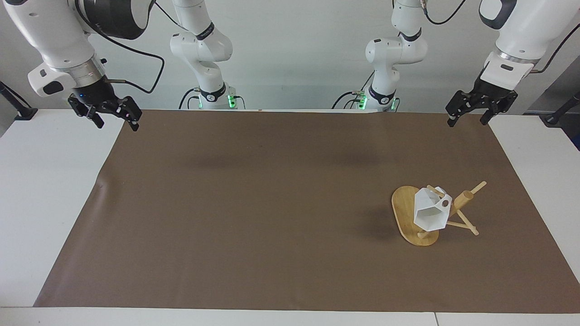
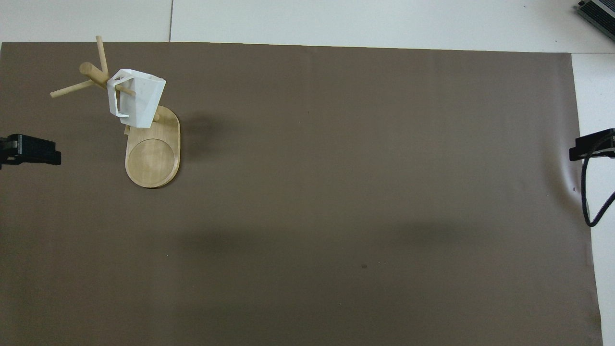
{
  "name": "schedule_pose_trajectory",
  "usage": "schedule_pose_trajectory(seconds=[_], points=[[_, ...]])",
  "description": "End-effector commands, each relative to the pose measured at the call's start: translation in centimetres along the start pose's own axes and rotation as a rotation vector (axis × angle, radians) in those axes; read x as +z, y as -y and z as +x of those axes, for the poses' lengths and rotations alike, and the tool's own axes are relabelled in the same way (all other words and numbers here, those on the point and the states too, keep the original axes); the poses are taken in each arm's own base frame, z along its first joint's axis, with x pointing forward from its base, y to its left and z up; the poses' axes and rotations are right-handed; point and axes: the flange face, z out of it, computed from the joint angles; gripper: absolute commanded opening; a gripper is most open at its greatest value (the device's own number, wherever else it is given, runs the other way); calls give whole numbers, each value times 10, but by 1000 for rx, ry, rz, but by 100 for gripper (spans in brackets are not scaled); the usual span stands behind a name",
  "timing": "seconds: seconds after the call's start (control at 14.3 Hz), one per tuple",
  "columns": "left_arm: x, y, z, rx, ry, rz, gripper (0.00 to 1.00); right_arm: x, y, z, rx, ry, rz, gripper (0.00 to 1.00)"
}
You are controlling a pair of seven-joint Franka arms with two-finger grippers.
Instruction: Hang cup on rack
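The right gripper (image 1: 112,118), its black fingers spread wide and holding nothing, hangs over the edge of the brown paper mat (image 1: 253,208) at the right arm's end of the table, and the left gripper (image 1: 468,115), equally wide and empty, hangs over the mat's edge at the left arm's end; both arms appear parked clear of the work. Farther from the robots, toward the left arm's end, stands the light bamboo rack (image 1: 414,216) on its oval flat base, thin pegs crossing through a thick round post. The small white faceted cup (image 1: 429,213) hangs from one peg threaded through its blocky handle; in the overhead view that peg points toward about four o'clock from the post top, so the cup tilts over the base. Judged from this, the hanging looks complete, nothing touching the cup but the peg.
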Motion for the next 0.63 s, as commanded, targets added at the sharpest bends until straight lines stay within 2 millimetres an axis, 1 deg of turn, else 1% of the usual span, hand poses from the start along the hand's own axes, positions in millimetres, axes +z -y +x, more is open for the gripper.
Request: schedule_pose_trajectory(seconds=[0.0, 0.07, 0.56], points=[[-1, -5, -9, 19, 7, -19, 100, -2, 2, -5, 13, -7, -3, 100], [-1, -12, -9, 28, 7, -21, 100, -2, 2, -5, 11, -7, -3, 100], [2, -14, -10, 37, 12, -19, 100, -2, 2, -5, 11, -7, -3, 100]])
